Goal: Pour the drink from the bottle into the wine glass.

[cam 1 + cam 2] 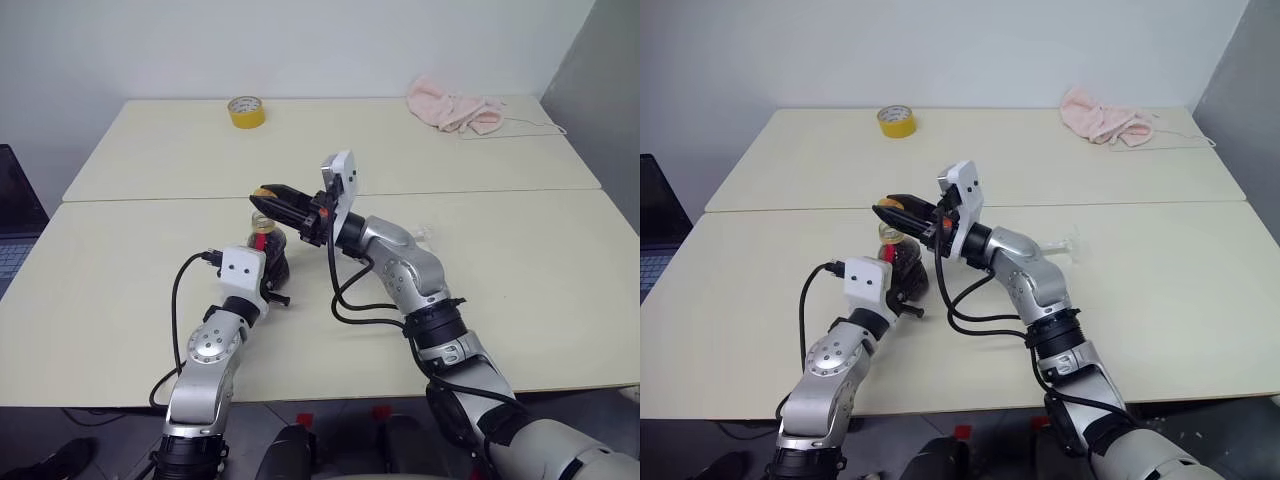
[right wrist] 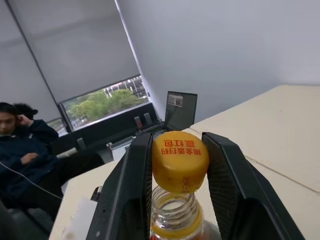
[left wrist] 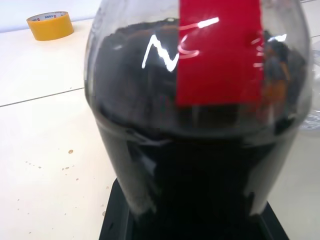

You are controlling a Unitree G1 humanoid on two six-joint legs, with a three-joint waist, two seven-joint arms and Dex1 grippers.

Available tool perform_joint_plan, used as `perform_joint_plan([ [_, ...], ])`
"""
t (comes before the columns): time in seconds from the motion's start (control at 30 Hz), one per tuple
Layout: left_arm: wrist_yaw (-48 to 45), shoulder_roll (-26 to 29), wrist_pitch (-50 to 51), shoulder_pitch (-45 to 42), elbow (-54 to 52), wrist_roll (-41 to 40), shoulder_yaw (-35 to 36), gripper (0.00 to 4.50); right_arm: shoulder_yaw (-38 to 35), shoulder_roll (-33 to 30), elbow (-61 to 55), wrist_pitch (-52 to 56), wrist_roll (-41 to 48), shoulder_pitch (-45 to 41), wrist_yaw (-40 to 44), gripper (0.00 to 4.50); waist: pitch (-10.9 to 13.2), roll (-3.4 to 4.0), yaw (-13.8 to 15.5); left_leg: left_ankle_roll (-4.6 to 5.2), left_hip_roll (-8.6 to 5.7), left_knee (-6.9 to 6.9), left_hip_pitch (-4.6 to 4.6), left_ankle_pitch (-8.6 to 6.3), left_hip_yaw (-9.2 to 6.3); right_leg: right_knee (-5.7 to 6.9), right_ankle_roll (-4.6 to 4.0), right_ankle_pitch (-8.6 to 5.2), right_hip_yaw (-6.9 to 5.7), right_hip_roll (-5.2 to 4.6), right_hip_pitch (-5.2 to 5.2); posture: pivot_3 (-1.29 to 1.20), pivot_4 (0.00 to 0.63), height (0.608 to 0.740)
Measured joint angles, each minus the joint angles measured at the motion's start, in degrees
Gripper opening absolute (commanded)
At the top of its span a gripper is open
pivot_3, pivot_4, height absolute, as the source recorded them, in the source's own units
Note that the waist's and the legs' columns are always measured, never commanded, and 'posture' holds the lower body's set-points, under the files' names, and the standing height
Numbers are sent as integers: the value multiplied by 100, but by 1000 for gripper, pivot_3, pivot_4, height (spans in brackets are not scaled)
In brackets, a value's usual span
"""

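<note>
My left gripper [image 1: 274, 272] is shut on the belly of the bottle [image 1: 267, 240], which stands upright at the middle of the table. The drink [image 3: 175, 175] fills its lower body, dark under the red label [image 3: 220, 50]. My right gripper [image 1: 276, 198] reaches in from the right and is shut on the yellow cap [image 2: 180, 160]. The cap sits just above the bottle's open neck [image 2: 176, 212], clear of the threads. The wine glass [image 1: 1066, 243] shows as a bit of clear glass behind my right forearm, mostly hidden.
A yellow tape roll [image 1: 246, 111] lies at the far left of the back table and a pink cloth [image 1: 455, 108] at its far right. A laptop [image 1: 12, 235] sits off the left edge. A seated person [image 2: 25, 145] appears in the right wrist view.
</note>
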Motion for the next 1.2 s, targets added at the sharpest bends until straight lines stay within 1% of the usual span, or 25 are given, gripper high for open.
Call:
perform_joint_plan([
  [0.1, 6, -2, 2, 9, -1, 5, 6, 742, 185, -492, -532, -354, -439, 277, -50, 1229, 0, 0, 31, 0, -3, 3, -1, 0, 1, -2, 0, 0, 0, -3, 3, 0, 150, 740],
  [0.17, 6, -4, 2, 26, -5, 7, 6, 742, 234, -832, -1062, -363, -562, 626, -75, 1229, 0, 0, 33, 0, -3, 3, -3, 0, 2, -1, 0, 0, 1, -3, 2, 0, 150, 740],
  [0.23, 8, -7, 0, 40, -14, 7, 7, 742, 188, -1222, -1830, -195, -554, 1079, -152, 1229, 0, -1, 40, 0, -2, 3, -4, 0, 2, -2, 0, 0, 1, -4, 2, 0, 150, 740],
  [0.33, 16, -16, 2, 40, -12, 13, -4, 742, -224, -1740, -2849, 246, -457, 1608, -381, 1229, 0, -1, 61, 1, -1, 4, -4, 0, 2, -2, 0, 0, 1, -2, 5, 0, 150, 740],
  [0.4, 5, -28, 2, 39, -12, 9, -9, 741, -591, -2017, -3540, 541, -301, 2266, -567, 1229, -2, -4, 108, 1, 3, -1, -3, -1, -5, -7, 0, 0, -6, 1, 10, 0, 150, 740],
  [0.43, 7, -20, 2, 40, -10, 10, 12, 741, -710, -2130, -3680, 672, -276, 2545, -641, 1229, -2, -4, 129, 2, 3, 0, -3, -1, 1, -9, 0, 0, -2, 1, 10, 0, 150, 740],
  [0.53, -2, -24, 3, 29, 5, 9, -4, 741, -986, -2437, -3855, 807, -305, 3265, -794, 1229, -1, -4, 134, 3, 0, 4, 2, -1, 11, -5, 0, 0, 8, 2, 12, 0, 150, 740],
  [0.6, -5, -29, 2, 15, 20, 9, -7, 741, -1195, -2651, -3834, 553, -454, 3866, -890, 1229, -1, -5, 161, 4, -1, 3, 3, -2, 6, -9, 1, -1, 2, 2, 19, 0, 150, 740],
  [0.67, -4, -18, 2, 19, 24, 9, 20, 741, -1420, -2767, -3560, 321, -637, 4305, -1003, 1229, 1, -7, 162, 4, -3, 4, 4, -2, 12, -10, 1, -1, 7, 2, 20, 0, 150, 740],
  [0.87, -9, -20, 1, -5, 48, 9, 7, 741, -1714, -2945, -2761, -423, -993, 4976, -1141, 1229, 1, -7, 144, 4, 1, 3, 10, -2, 15, -10, 1, -1, 8, 5, 24, 0, 150, 740],
  [1.0, -15, -11, 1, -5, 51, 7, 10, 741, -1898, -2901, -2491, -426, -798, 5045, -1147, 1229, 1, -7, 159, 4, 1, 4, 12, -2, 8, -15, 1, -1, 2, 6, 33, 0, 150, 740],
  [1.07, -13, 0, 1, -5, 57, 8, 28, 741, -1916, -2917, -2433, -424, -745, 5104, -1115, 1947, 1, -7, 162, 4, 0, 4, 15, -2, 6, -25, 1, -1, 1, 5, 43, 0, 150, 740],
  [1.1, -14, 1, 0, -6, 57, 7, 28, 741, -1914, -2953, -2434, -402, -726, 5124, -1071, 2174, 1, -7, 164, 4, 0, 4, 19, -2, 4, -33, 1, -1, -3, 5, 51, 0, 150, 740],
  [1.2, -13, 4, 0, -6, 62, 8, 35, 741, -1912, -3047, -2476, -324, -634, 5196, -975, 3168, 1, -7, 169, 4, 0, 4, 21, -2, 1, -39, 1, -1, -10, 6, 59, 0, 150, 740],
])
